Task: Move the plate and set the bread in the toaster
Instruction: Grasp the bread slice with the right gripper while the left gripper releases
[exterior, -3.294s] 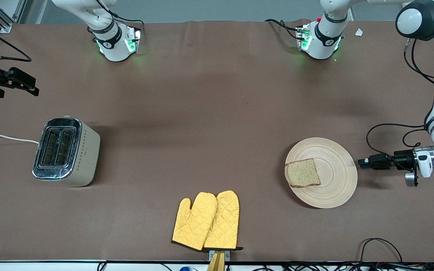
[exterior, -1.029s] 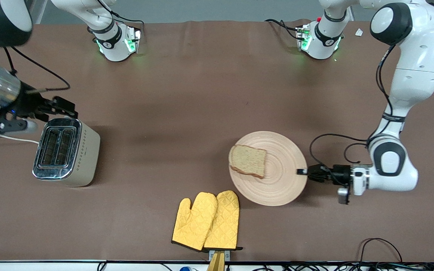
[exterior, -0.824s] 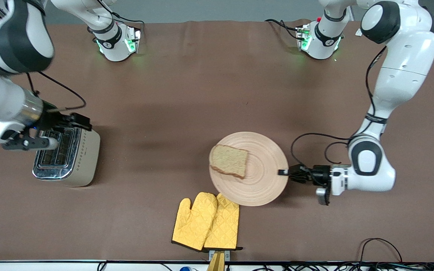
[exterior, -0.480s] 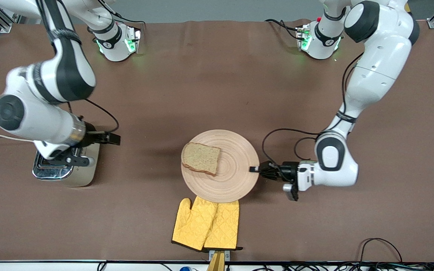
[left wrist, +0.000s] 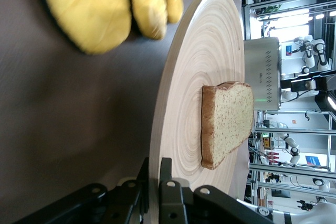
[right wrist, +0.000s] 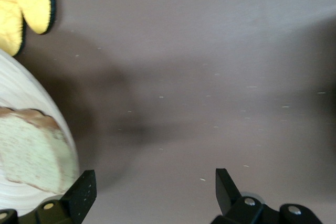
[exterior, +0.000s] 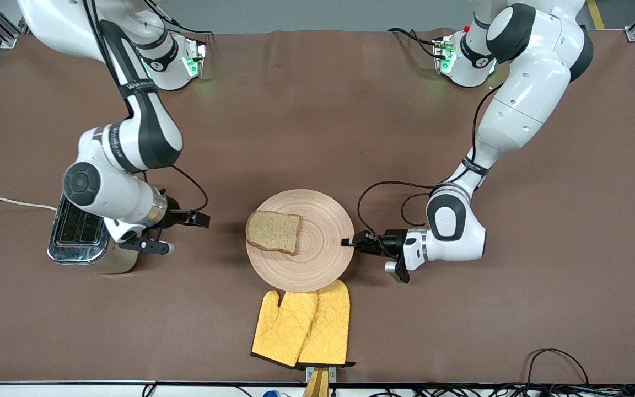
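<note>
Since the earliest frame the plate [exterior: 300,240] has travelled from the left arm's end of the tabletop [exterior: 317,127] toward the middle, and the right arm has swung in from the table's edge, over the toaster [exterior: 83,231], to the gap between toaster and plate.

The left gripper [exterior: 349,243] has its jaws clamped on the plate's rim, on the side toward the left arm's end; the left wrist view shows them pinching the thin edge. The right gripper [exterior: 199,219] hangs low over the bare tabletop between toaster and plate, jaws spread wide and empty.

The plate's edge nearest the front camera touches or overlaps the tips of the oven mitts [exterior: 302,325], which lie nearer that camera. The bread [exterior: 273,232] lies flat on the plate, on the half toward the toaster.

The plate looks stiff, light and smooth, so a rim pinch suits it, though the slice could slide if it tilts. The bread is probably soft and crumbly; a gentle grip across two opposite crust edges seems best.

Count: one plate, one slice, one two-slot toaster, two mitts.
</note>
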You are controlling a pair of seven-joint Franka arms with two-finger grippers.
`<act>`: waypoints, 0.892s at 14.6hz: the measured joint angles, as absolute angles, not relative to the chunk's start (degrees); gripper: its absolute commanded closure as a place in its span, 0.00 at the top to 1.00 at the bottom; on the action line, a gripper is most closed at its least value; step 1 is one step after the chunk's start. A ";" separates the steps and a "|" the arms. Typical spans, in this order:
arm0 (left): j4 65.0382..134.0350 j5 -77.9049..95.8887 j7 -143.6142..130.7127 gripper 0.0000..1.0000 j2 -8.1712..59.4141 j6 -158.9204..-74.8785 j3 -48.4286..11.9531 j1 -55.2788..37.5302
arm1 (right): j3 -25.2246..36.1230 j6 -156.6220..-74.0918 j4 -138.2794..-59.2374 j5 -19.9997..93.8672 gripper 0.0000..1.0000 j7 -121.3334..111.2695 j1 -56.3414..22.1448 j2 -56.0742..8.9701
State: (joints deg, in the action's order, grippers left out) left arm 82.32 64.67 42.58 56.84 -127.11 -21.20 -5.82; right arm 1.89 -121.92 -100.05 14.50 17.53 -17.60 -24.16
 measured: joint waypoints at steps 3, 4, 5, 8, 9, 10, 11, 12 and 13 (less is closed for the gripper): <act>85.50 64.67 42.58 0.01 56.78 -127.23 -21.20 -5.69 | 1.85 -127.79 -100.36 16.25 1.00 18.13 -20.80 -27.06; 86.42 64.67 42.65 0.04 56.73 -127.63 -21.23 -5.72 | 1.83 -129.35 -100.40 16.45 1.00 18.91 -21.82 -28.03; 87.05 64.87 42.70 0.10 56.68 -128.22 -21.36 -5.73 | 1.82 -130.63 -100.41 16.54 1.00 19.66 -22.79 -28.93; 87.73 65.21 42.56 1.00 55.82 -130.35 -21.77 -6.26 | 1.82 -132.43 -100.43 16.62 1.00 20.58 -25.76 -31.31; 87.87 65.29 42.22 1.00 55.56 -131.46 -21.90 -6.57 | 1.82 -132.44 -100.45 16.63 1.00 20.83 -26.60 -31.92; 87.89 65.34 41.57 1.00 55.31 -132.25 -22.04 -6.72 | 1.83 -132.42 -100.54 16.64 1.00 21.33 -27.16 -32.48; 87.89 65.36 40.50 1.00 54.90 -132.76 -22.11 -6.73 | 1.83 -132.42 -100.83 16.64 1.00 22.17 -27.53 -32.96; 87.86 65.36 38.93 1.00 54.20 -133.08 -22.06 -6.61 | 1.83 -132.42 -101.24 16.64 1.00 22.56 -27.77 -33.31; 87.81 65.21 37.30 1.00 53.23 -133.35 -21.82 -6.46 | 1.83 -132.43 -101.57 16.65 0.96 22.84 -28.02 -33.53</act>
State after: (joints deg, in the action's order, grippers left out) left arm 87.81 65.21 37.30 53.23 -133.35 -21.82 -6.46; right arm 1.83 -132.43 -101.57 16.65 22.84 -28.02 -33.53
